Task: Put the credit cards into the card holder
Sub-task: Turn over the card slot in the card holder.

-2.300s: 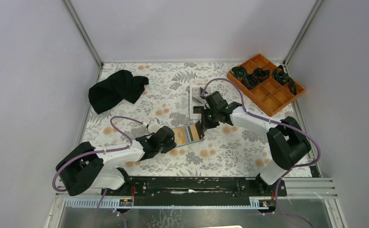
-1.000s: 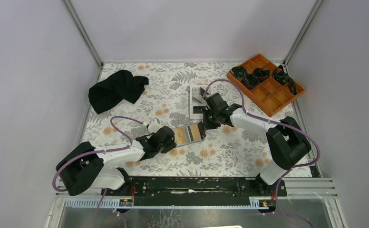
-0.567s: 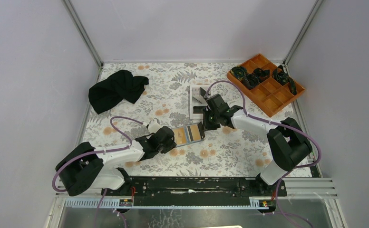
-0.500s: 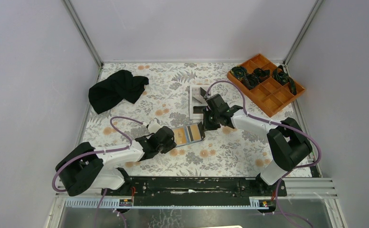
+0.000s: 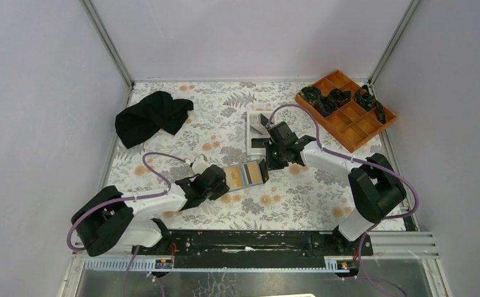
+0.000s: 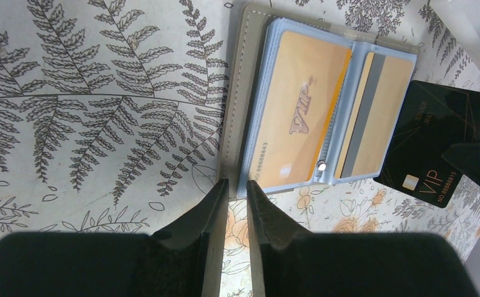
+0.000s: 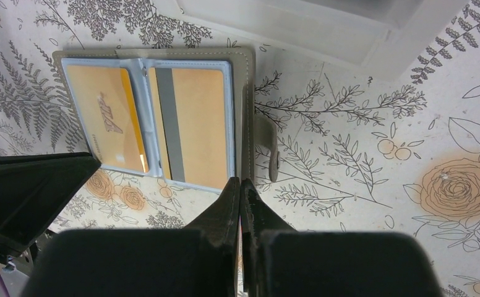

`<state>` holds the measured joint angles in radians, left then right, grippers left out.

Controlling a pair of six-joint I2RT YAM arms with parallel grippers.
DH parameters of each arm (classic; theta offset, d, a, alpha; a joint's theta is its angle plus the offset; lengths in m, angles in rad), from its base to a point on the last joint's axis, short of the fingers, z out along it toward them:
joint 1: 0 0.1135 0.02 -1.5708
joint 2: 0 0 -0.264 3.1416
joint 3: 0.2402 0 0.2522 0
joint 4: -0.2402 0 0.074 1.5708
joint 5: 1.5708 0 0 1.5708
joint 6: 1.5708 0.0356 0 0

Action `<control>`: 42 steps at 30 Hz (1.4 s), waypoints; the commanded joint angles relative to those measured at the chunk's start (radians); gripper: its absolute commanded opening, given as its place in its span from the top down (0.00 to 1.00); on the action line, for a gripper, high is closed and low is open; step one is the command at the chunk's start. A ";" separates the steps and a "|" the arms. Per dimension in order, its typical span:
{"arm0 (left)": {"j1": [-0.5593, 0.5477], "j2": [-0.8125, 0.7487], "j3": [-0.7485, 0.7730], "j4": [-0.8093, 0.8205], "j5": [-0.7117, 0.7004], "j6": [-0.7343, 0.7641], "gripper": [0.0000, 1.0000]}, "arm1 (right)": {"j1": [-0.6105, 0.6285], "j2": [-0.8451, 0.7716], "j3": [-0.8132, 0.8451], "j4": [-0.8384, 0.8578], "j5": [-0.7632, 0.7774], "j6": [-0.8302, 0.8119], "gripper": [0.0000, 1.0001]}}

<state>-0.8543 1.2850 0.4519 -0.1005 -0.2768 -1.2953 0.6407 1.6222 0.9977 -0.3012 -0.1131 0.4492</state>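
The card holder (image 5: 247, 175) lies open on the flowered table, pale blue inside, with orange-gold credit cards (image 6: 299, 114) showing in both of its slots. My right gripper (image 7: 240, 181) is shut on a black credit card (image 6: 438, 148), which hangs tilted just off the holder's right edge. In the right wrist view that card shows only edge-on between the fingers. My left gripper (image 6: 235, 184) is low at the holder's left side. Its jaws stand a little apart, their tips on the grey cover's edge, with bare table showing between them.
A white walled tray (image 5: 254, 131) stands just beyond the holder, close to my right wrist. An orange compartment tray (image 5: 347, 110) with dark items sits at the far right corner. A black cloth (image 5: 151, 116) is bunched at the far left.
My right forearm has shifted very slightly while the black card stays at the holder's right edge. The left arm and the holder have not moved.
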 commanded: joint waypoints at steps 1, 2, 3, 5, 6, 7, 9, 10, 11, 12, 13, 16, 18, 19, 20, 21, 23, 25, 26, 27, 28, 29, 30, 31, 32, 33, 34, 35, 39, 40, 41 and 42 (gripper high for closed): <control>0.004 0.004 -0.033 -0.056 0.010 0.020 0.76 | 0.005 -0.042 0.046 -0.006 0.027 -0.012 1.00; 0.004 0.004 -0.033 -0.056 0.011 0.021 0.76 | 0.005 -0.043 0.047 -0.005 0.028 -0.011 1.00; 0.004 0.004 -0.033 -0.056 0.011 0.021 0.76 | 0.005 -0.044 0.048 -0.005 0.029 -0.010 1.00; 0.004 0.005 -0.033 -0.056 0.011 0.020 0.76 | 0.005 -0.044 0.052 -0.003 0.030 -0.010 1.00; 0.004 0.005 -0.034 -0.056 0.011 0.021 0.76 | 0.005 -0.042 0.054 -0.003 0.029 -0.011 1.00; 0.004 0.005 -0.033 -0.056 0.010 0.020 0.76 | 0.005 -0.042 0.056 -0.005 0.027 -0.011 1.00; 0.005 0.005 -0.036 -0.056 0.011 0.019 0.76 | 0.005 -0.042 0.060 -0.003 0.027 -0.010 1.00; 0.004 0.006 -0.034 -0.055 0.011 0.018 0.76 | 0.005 -0.041 0.064 -0.005 0.027 -0.011 1.00; 0.004 0.007 -0.035 -0.054 0.012 0.019 0.76 | 0.005 -0.041 0.065 -0.006 0.027 -0.012 1.00; 0.004 0.007 -0.033 -0.054 0.011 0.019 0.76 | 0.005 -0.040 0.066 -0.006 0.027 -0.012 1.00; 0.004 0.009 -0.032 -0.054 0.011 0.018 0.76 | 0.005 -0.039 0.067 -0.006 0.027 -0.012 1.00; 0.004 0.013 -0.033 -0.053 0.011 0.016 0.76 | 0.005 -0.033 0.067 -0.007 0.020 -0.013 1.00; 0.004 0.013 -0.031 -0.053 0.011 0.017 0.76 | 0.005 -0.033 0.060 -0.001 0.015 -0.011 1.00; 0.004 0.013 -0.030 -0.053 0.011 0.016 0.76 | 0.005 -0.033 0.057 0.003 0.014 -0.009 1.00; 0.004 0.013 -0.032 -0.053 0.011 0.016 0.76 | 0.005 -0.033 0.054 0.005 0.012 -0.008 1.00; 0.004 0.014 -0.033 -0.053 0.011 0.016 0.76 | 0.005 -0.034 0.053 0.006 0.010 -0.006 1.00; 0.005 0.017 -0.033 -0.052 0.011 0.016 0.76 | 0.005 -0.033 0.054 0.007 0.009 -0.006 1.00; 0.004 0.020 -0.031 -0.050 0.013 0.016 0.76 | 0.005 -0.033 0.057 0.007 0.007 -0.006 1.00; 0.004 0.022 -0.031 -0.050 0.014 0.016 0.76 | 0.005 -0.033 0.058 0.007 0.006 -0.005 1.00; 0.004 0.023 -0.031 -0.050 0.014 0.016 0.76 | 0.004 -0.033 0.059 0.007 0.003 -0.004 1.00; 0.004 0.022 -0.028 -0.050 0.013 0.017 0.76 | 0.005 -0.033 0.059 0.008 0.001 -0.002 1.00; 0.004 0.023 -0.028 -0.050 0.013 0.017 0.76 | 0.005 -0.033 0.059 0.010 0.000 0.000 1.00; 0.004 0.024 -0.027 -0.050 0.012 0.017 0.76 | 0.005 -0.033 0.059 0.010 -0.002 0.001 1.00; 0.004 0.025 -0.028 -0.049 0.013 0.017 0.76 | 0.005 -0.035 0.060 0.011 -0.003 0.003 1.00; 0.004 0.025 -0.028 -0.048 0.013 0.017 0.76 | 0.005 -0.035 0.060 0.011 -0.003 0.003 1.00; 0.004 0.026 -0.028 -0.048 0.013 0.017 0.76 | 0.005 -0.035 0.061 0.011 -0.005 0.003 1.00; 0.004 0.026 -0.028 -0.047 0.014 0.016 0.76 | 0.005 -0.033 0.062 0.010 -0.007 0.004 1.00; 0.004 0.027 -0.027 -0.047 0.014 0.016 0.76 | 0.005 -0.033 0.061 0.011 -0.007 0.005 1.00; 0.004 0.028 -0.029 -0.047 0.016 0.016 0.76 | 0.005 -0.037 0.053 0.017 -0.011 0.012 1.00; 0.004 0.027 -0.030 -0.047 0.016 0.016 0.76 | 0.005 -0.038 0.049 0.020 -0.012 0.016 1.00; 0.004 0.026 -0.030 -0.047 0.016 0.016 0.76 | 0.005 -0.040 0.046 0.021 -0.014 0.018 1.00; 0.004 0.026 -0.030 -0.048 0.016 0.016 0.76 | 0.005 -0.041 0.042 0.025 -0.015 0.024 1.00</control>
<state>-0.8543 1.2858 0.4500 -0.0959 -0.2768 -1.2957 0.6403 1.6222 1.0237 -0.3035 -0.1169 0.4530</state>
